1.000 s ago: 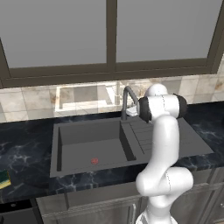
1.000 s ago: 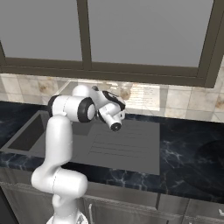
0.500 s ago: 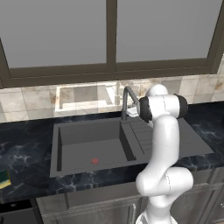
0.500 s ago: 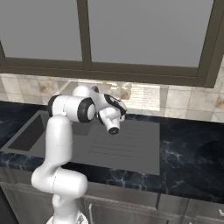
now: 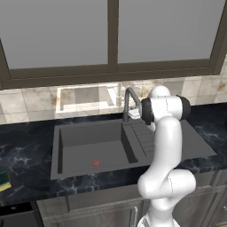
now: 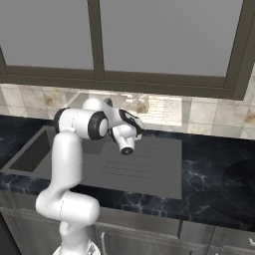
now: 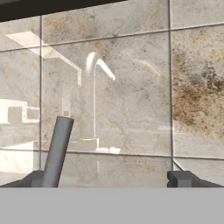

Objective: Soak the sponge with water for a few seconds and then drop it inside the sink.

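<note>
1. You are at the very start: no water runs from the faucet point(image 5: 129, 101), and the sponge point(image 5: 4, 180) lies on the countertop point(image 5: 26, 150) at the far left, well apart from the arm and left of the sink point(image 5: 95, 146).
2. The gripper point(image 7: 113, 178) is up by the back wall, just beside the faucet, pointed at the wall tiles point(image 7: 131, 87). In the hand view its two fingertips point(image 7: 181, 178) stand wide apart with nothing between them, so the hand is open and empty. A grey bar point(image 7: 57, 151) rises next to the left fingertip; it looks like the faucet handle, though you cannot be sure of it.
3. Judging by that pose, the step in hand is turning on the tap. The next move would call for a nudge of that lever until a stream falls into the basin.
4. After that you will need a long reach to the left for the sponge, or to drive the base that way.
5. The sink is a dark grey basin with a red drain mark point(image 5: 95, 163) and a ribbed drainboard point(image 6: 142, 164) on its right.
6. The countertop is black marbled stone, over grey cabinets point(image 6: 149, 234).
7. Behind runs a beige tiled wall under a wide dark-framed window point(image 5: 111, 35).
</note>
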